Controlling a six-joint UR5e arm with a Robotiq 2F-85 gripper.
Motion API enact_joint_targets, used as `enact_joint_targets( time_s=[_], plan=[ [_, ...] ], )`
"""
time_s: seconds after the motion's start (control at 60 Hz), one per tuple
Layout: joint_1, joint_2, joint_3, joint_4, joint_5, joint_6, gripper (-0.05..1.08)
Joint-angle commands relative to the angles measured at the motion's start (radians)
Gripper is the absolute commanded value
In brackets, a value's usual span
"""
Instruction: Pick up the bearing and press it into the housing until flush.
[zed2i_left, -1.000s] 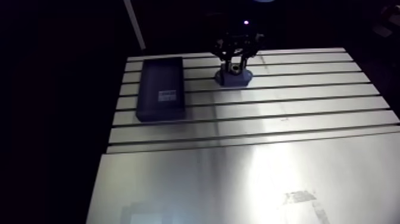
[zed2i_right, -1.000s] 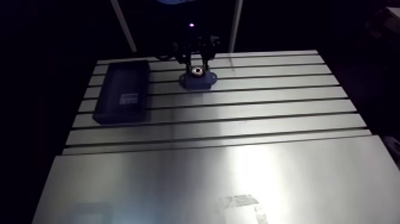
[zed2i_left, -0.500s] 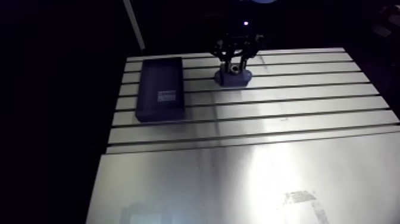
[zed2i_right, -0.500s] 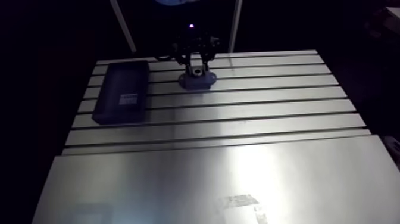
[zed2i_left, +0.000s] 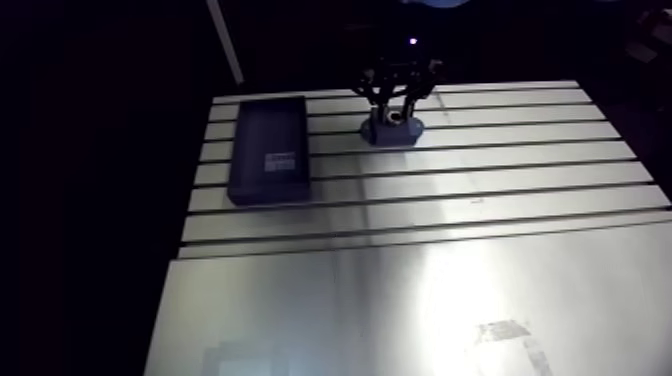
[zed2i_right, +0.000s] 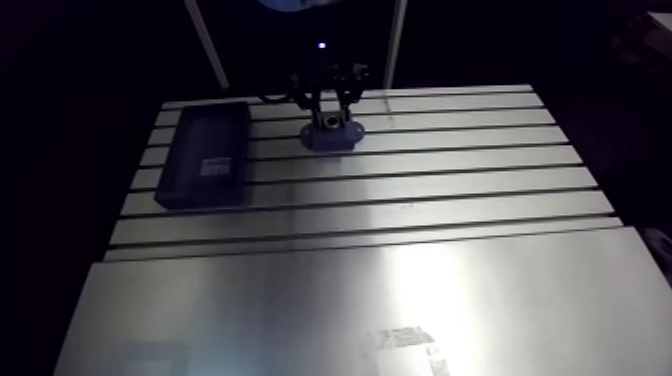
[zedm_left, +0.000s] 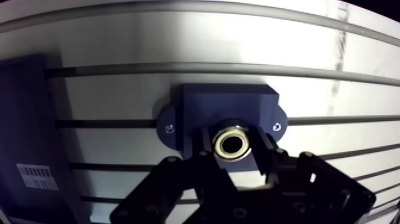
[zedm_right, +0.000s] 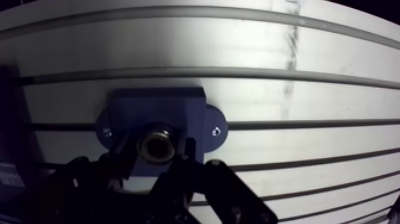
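Observation:
A blue housing (zedm_left: 223, 107) with two flange screws stands on the slotted table (zedm_left: 178, 42). In the wrist view my gripper (zedm_left: 234, 149) is directly above it. Its two black fingers (zedm_left: 205, 143) are shut on a small metal ring, the bearing (zedm_left: 233, 145). The bearing sits over the near part of the housing's top face. I cannot tell whether it touches the housing or how deep it sits. In the arm view the gripper (zed2i_left: 397, 100) hangs over the housing (zed2i_left: 392, 131) at the far middle of the table.
A dark rectangular tray (zed2i_left: 270, 148) with a white label lies on the table to the left of the housing. Its edge also shows beside the gripper in the wrist view, with the label (zedm_left: 37, 176). Long slots run across the table.
Almost nothing differs. The gripper with the bearing seems to have sunk a touch closer to the housing. The housing and the tray have stayed put.

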Motion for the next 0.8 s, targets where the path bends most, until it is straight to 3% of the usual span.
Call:
enact_joint_targets(
  time_s=[0.017,0.033,0.05,0.067,0.667,0.8],
  plan=[
    [0.000,0.001,0.003,0.000,-0.003,0.000,0.41],
    [0.000,0.001,0.001,0.000,-0.003,0.000,0.18],
    [0.000,0.001,0.001,0.000,-0.003,0.000,0.18],
    [0.000,0.001,0.001,0.000,-0.001,0.000,0.02],
    [0.010,-0.034,-0.043,0.040,0.002,0.001,0.01],
    [0.008,-0.041,-0.052,0.068,0.011,0.002,0.01]
  ],
)
